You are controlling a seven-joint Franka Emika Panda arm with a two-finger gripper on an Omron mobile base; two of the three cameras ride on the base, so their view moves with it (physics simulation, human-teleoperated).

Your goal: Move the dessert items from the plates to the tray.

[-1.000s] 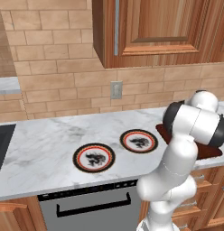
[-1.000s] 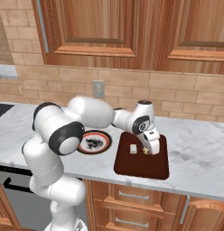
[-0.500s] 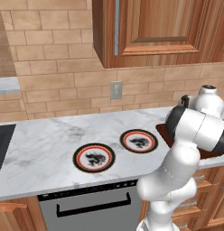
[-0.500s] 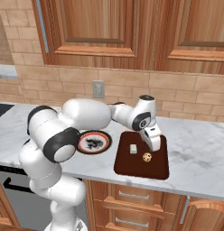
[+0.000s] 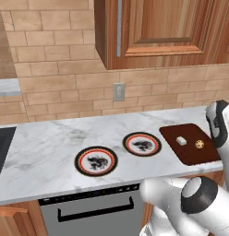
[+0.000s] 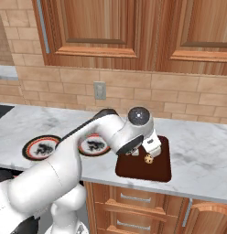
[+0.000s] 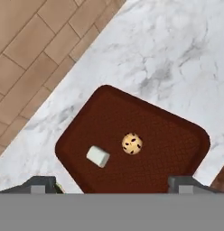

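While the pincer (image 7: 112, 186) hangs above the tray (image 7: 177, 153), both dessert pieces lie on it, straight ahead of the finger tips in the hand view: the round tan cookie (image 7: 132, 143) with dark spots sits about midway between the two tips, and the white lump (image 7: 98, 156) lies just beside it, nearer the left-hand tip (image 7: 39, 184). The two pieces are near each other but apart. The tips stand far apart at the edges of that view with nothing between them, so the pincer is released and holds nothing.

From the left base view the tray (image 5: 174, 133) shows the white lump (image 5: 181, 140) and the cookie (image 5: 199, 144) side by side, with the robot's arm rising just to the tray's right. From the right base view the hand covers part of the tray (image 6: 161, 172), and the cookie (image 6: 148, 158) shows just under it.

Beyond the tray, further from the pincer, the two plates rest on the marble bench (image 5: 51, 138): the nearer plate (image 5: 142, 144) just beside the tray, the farther plate (image 5: 96, 160) well apart from it. Each carries only its dark splotchy pattern in the white centre.

No writing or brand can be read anywhere. A wall outlet (image 5: 118, 91) sits on the brick backsplash above the plates.
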